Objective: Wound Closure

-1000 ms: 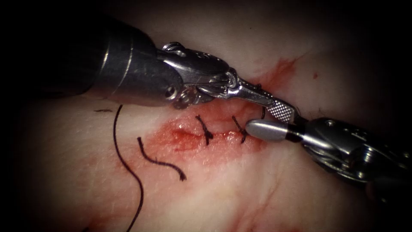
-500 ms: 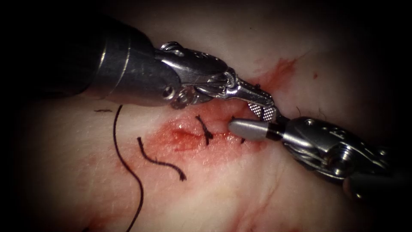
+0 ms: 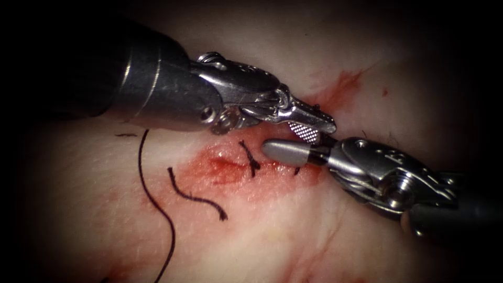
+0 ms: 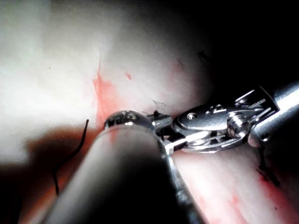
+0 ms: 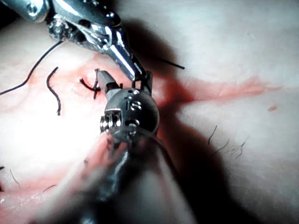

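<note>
Right end effector point(image 3: 268, 151) has slid toward 9 o'clock along the cut point(image 3: 225, 169), open and empty. The left end effector point(image 3: 322, 132) is closed, holding nothing. The two sit close together, so they could collide or snag the stitch point(image 3: 250, 158).

I see the tissue point(image 3: 272, 230) spread across the whole endoscope frame, carrying everything. Red fluid point(image 3: 225, 167) stains it around the cut point(image 3: 230, 166) at centre, where a dark stitch point(image 3: 251, 159) crosses. At lower left a cut end of thread point(image 3: 194, 196) lies loose beside a long thread point(image 3: 154, 204) running down to the bottom edge.
</note>
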`<state>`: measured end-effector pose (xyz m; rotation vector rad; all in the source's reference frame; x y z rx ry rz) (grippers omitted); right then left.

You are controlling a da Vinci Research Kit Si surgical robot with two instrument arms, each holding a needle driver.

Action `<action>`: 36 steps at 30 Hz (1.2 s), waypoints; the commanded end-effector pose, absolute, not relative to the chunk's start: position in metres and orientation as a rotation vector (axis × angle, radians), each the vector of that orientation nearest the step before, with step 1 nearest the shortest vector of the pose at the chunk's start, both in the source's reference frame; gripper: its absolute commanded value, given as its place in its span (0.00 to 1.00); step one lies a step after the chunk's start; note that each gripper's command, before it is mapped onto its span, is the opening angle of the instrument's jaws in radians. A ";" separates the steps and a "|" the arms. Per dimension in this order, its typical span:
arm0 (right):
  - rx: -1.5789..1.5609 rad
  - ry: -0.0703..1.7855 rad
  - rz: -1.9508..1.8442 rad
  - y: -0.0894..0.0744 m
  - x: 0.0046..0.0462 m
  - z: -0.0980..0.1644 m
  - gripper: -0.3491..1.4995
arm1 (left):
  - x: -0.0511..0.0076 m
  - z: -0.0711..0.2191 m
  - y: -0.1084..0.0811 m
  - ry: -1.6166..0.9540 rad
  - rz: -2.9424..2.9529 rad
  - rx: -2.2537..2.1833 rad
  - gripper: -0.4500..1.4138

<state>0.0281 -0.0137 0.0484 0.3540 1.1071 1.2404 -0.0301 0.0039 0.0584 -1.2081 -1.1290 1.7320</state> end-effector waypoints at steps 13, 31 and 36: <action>0.339 1.118 1.231 -0.013 0.0297 0.049 0.89 | -0.0307 0.059 0.004 -1.135 1.730 -1.205 0.15; 0.338 1.143 1.230 -0.013 0.0294 0.049 0.00 | -0.0307 0.059 0.004 -1.139 1.732 -1.206 0.15; 0.339 1.144 1.228 -0.013 0.0292 0.049 0.00 | -0.0306 0.059 0.004 -1.141 1.732 -1.206 0.15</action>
